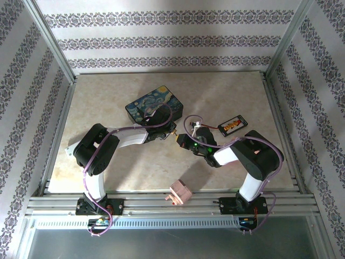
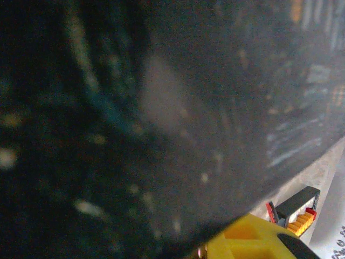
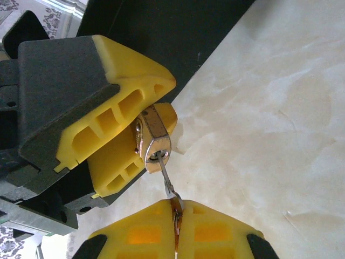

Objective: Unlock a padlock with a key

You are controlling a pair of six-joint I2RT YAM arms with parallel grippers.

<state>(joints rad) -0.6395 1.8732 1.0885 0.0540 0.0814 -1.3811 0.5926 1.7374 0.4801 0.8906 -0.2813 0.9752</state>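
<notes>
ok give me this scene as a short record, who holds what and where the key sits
lock: small brass-coloured metal padlock, clamped in the left gripper
key: thin grey metal key, tip in the padlock's keyhole
right gripper: shut on the key's head
lock state: cannot tell
behind left gripper: dark painted box

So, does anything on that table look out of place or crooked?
Only the small wooden block: it sits askew at the near edge of the table, partly over the metal rail. The key looks properly seated in the padlock.
</notes>
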